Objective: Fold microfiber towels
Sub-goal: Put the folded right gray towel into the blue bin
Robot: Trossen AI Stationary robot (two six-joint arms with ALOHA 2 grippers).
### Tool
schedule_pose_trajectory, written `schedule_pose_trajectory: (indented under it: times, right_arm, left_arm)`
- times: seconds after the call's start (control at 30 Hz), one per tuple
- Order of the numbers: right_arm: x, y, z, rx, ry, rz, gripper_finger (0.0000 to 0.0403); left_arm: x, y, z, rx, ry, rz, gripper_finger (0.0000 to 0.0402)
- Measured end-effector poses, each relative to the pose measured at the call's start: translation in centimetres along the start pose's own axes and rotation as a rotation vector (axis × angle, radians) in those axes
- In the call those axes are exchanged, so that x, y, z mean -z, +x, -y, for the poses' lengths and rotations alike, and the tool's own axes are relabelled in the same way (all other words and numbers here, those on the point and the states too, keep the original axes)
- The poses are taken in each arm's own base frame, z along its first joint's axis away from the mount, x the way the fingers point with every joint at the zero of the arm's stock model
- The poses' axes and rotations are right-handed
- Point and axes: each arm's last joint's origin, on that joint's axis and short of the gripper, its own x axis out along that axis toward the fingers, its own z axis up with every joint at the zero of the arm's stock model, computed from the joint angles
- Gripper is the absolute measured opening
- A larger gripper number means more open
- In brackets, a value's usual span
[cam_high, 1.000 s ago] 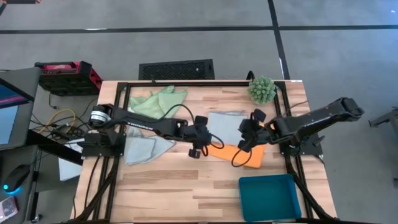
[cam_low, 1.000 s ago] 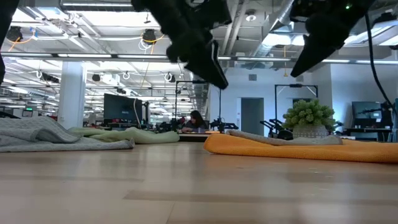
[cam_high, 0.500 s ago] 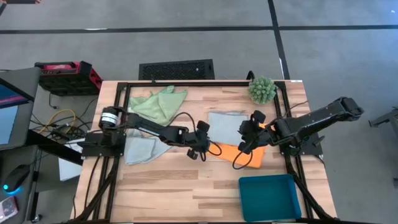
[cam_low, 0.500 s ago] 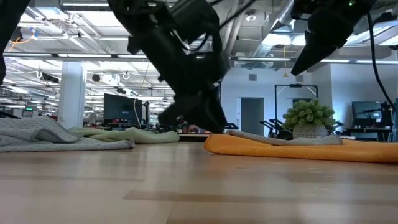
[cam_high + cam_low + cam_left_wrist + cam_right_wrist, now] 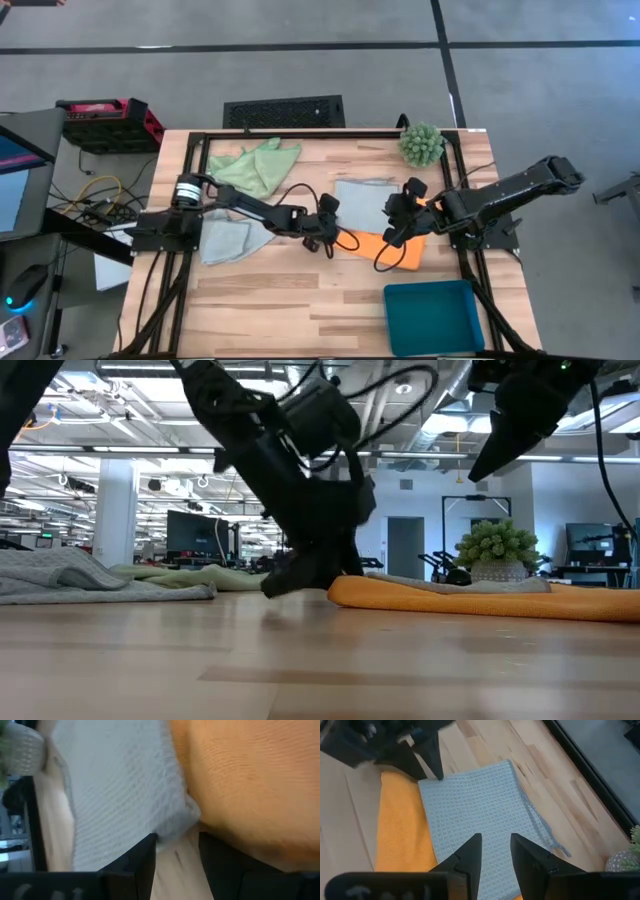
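A pale blue-grey towel (image 5: pixel 362 200) lies flat with its near part on an orange towel (image 5: pixel 392 252) at the table's middle right. My left gripper (image 5: pixel 177 855) is open and low at the blue-grey towel's near-left corner (image 5: pixel 185 817), one finger on either side of bare wood. It also shows in the low view (image 5: pixel 300 575) beside the orange towel's edge (image 5: pixel 345 592). My right gripper (image 5: pixel 492 852) hangs open above both towels, holding nothing. A light green towel (image 5: pixel 255 165) and a pale mint towel (image 5: pixel 230 240) lie crumpled at the left. My left gripper slants down from the table's left at the blue-grey towel's near-left corner (image 5: pixel 427 782). One dark fingertip (image 5: pixel 439 776) stands right at that corner. Whether the fingers touch the towel or the table, I cannot tell.
A spiky green ball plant (image 5: pixel 422 143) stands at the far right corner. A teal tray (image 5: pixel 432 315) sits at the near right. Bare wood (image 5: pixel 280 300) stretches along the near side. A black frame (image 5: pixel 300 133) runs round the table.
My left gripper has come down from well above the table to just over the wood, rolling at the wrist, and has edged toward the towels' left corner. Its fingers have stayed open. My right gripper and all the towels have kept still.
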Motion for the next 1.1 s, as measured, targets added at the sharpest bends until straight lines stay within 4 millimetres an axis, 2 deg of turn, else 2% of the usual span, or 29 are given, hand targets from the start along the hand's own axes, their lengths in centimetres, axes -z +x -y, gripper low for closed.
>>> schedule_pose_trajectory:
  times: [0.13,0.33,0.43,0.6,0.87,1.1]
  right_arm:
    - [0.0,0.0,0.0,0.000,0.008,0.000,0.0125]
    - [0.0,0.0,0.0,0.000,0.009,0.001,0.0125]
    - [0.0,0.0,0.0,0.000,0.009,0.001,0.0125]
    - [0.0,0.0,0.0,-0.001,-0.007,0.001,0.0125]
    - [1.3,0.8,-1.6,-0.049,-0.119,-0.039,0.0125]
    - [2.0,2.6,-2.8,-0.130,-0.154,-0.188,0.0130]
  left_arm:
    - [-0.4,0.8,0.1,-0.049,-0.019,0.038,0.0142]
    - [-0.7,0.8,-0.5,-0.107,-0.009,0.029,0.0127]
    - [-1.0,0.7,-1.0,-0.126,-0.019,0.031,0.0093]
    - [-1.7,0.7,-2.4,-0.144,-0.057,0.040,0.0012]
    - [-2.9,0.1,-6.2,0.003,-0.257,0.054,0.0004]
    - [-4.3,-0.9,-8.1,0.025,-0.305,0.069,0.0002]
